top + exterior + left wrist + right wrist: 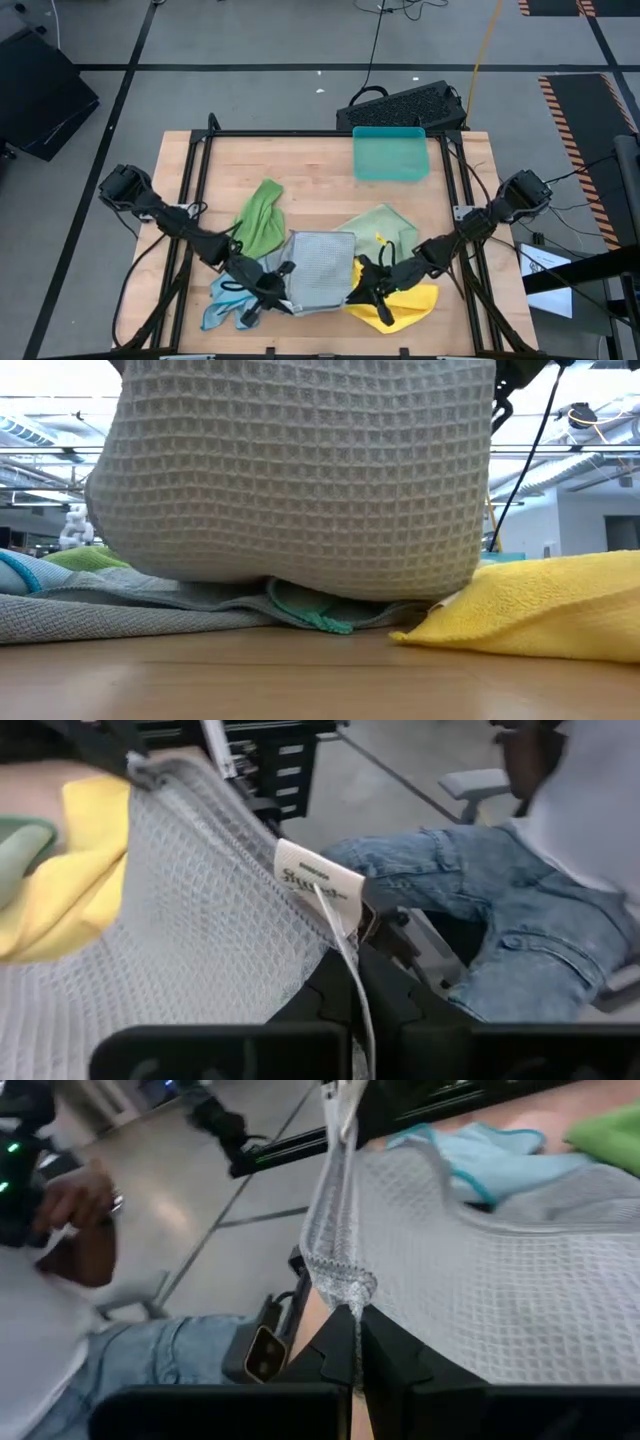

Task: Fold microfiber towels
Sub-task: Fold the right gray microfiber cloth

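Two pincers hold one cloth between them: the left pincer (268, 292) is closed tight on the grey waffle towel (320, 268) at its 8 o'clock corner, and the right pincer (368, 288) is clamped shut on the same towel's 4 o'clock corner. The towel sits toward the 6 o'clock edge of the tabletop (310, 165), and in the low view it hangs lifted as a broad curtain above the other cloths. A yellow towel (405, 303) lies at its 4 o'clock side, a light blue towel (215, 308) at 8 o'clock, a bright green towel (258, 218) at 10 o'clock and a pale green towel (385, 228) at 2 o'clock. A teal tray (390, 153) rests near 1 o'clock. The wrist views show a seated person in jeans (480, 910) beyond the tabletop.
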You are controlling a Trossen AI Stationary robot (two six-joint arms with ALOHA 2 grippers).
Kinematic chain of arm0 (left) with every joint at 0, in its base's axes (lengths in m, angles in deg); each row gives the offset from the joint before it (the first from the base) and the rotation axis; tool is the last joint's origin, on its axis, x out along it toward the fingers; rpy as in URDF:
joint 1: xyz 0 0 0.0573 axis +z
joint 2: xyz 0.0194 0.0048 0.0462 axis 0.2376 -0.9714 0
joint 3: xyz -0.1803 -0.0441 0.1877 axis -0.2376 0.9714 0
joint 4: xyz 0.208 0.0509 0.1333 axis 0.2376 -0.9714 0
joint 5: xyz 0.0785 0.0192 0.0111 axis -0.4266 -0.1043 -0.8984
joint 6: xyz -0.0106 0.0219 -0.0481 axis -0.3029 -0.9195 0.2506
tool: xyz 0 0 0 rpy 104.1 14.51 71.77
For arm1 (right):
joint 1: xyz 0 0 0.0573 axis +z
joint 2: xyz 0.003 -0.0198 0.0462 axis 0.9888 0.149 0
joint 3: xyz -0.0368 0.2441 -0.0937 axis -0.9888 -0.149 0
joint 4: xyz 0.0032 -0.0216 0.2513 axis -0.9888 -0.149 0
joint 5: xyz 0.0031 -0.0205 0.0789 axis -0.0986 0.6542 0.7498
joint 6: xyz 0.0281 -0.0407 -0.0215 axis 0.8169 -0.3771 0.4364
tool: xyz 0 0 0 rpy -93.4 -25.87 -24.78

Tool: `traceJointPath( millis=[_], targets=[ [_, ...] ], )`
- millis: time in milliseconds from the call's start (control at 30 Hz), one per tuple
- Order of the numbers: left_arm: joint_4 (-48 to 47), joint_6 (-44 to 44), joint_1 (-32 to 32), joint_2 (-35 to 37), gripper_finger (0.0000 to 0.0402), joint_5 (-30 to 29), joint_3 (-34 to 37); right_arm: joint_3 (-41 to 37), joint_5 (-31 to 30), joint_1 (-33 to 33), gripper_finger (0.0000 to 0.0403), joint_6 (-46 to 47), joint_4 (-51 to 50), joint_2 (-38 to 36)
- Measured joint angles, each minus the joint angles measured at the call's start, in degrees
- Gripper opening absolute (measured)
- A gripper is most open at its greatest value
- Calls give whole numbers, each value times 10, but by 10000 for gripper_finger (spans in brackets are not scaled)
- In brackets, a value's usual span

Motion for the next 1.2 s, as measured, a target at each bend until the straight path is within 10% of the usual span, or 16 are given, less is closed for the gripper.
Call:
traceJointPath(
  millis=[467,1200],
  targets=[
    [-159,17,68,1,10,-245,1,-2,-149,-25,4,65,-141,0],
    [-178,4,194,-49,31,-262,3,-1,-163,-134,46,65,-253,0]
  ],
)
